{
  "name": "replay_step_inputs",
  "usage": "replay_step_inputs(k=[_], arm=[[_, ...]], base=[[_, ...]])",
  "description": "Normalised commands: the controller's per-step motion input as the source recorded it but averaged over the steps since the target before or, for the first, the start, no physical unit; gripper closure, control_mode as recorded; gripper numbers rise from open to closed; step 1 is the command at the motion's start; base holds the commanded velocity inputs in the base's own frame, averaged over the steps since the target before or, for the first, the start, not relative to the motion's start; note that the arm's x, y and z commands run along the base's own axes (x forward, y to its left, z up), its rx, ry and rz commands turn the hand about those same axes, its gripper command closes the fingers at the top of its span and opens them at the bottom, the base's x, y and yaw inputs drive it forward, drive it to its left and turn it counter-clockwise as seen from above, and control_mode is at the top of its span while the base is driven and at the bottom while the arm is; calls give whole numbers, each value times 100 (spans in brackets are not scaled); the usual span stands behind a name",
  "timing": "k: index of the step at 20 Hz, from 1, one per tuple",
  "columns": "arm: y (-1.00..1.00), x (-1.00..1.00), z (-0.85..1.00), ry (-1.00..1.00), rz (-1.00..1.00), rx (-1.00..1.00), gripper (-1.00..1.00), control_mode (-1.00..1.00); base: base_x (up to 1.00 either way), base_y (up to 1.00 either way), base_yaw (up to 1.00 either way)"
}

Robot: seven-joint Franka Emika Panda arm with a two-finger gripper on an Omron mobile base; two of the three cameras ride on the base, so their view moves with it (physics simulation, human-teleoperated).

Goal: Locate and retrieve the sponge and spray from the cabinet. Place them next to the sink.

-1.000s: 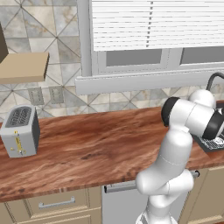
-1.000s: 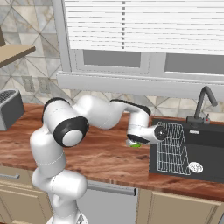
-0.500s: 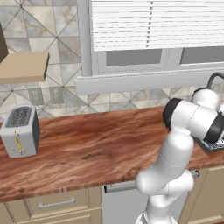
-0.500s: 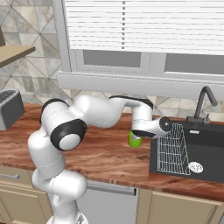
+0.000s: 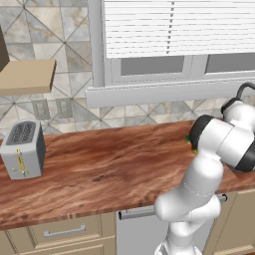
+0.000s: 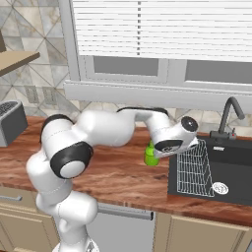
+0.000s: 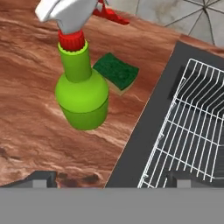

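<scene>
The spray (image 7: 82,94), a bright green bottle with a red-and-white trigger, stands upright on the wooden counter just left of the sink (image 7: 144,144). The sponge (image 7: 116,71), dark green over yellow, lies flat right behind it. My gripper (image 7: 111,178) hovers above and in front of both, open, with its tips wide apart and nothing between them. From the right base, the spray (image 6: 150,156) peeks out beside my hand, close to the sink (image 6: 236,170) and its wire rack (image 6: 194,167). A tan shelf (image 5: 27,75) of the cabinet juts out at the upper left.
A grey toaster (image 5: 22,148) stands at the counter's left end. The dark curved faucet (image 6: 230,112) rises behind the basin. Drawers (image 5: 62,231) run below the counter. A window sill (image 5: 164,92) sits above the tiled backsplash.
My hand has lifted off the spray and drifted toward the sink, uncovering the bottle, which stays standing on the counter. The jaws spread slightly wider.
</scene>
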Motion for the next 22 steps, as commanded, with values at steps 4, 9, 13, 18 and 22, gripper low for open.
replay_step_inputs(k=[4,9,13,18,22], arm=[[-11,-26,18,33,-16,-2,-100,-100],[-10,-49,22,4,-25,1,-100,-100],[0,-49,42,-9,-25,0,-100,-100],[1,-37,16,-10,-30,-9,-100,-100],[0,-38,16,-4,-29,-9,-100,-100]], base=[[0,0,0],[0,0,0],[0,0,0],[0,0,0],[0,0,0]])
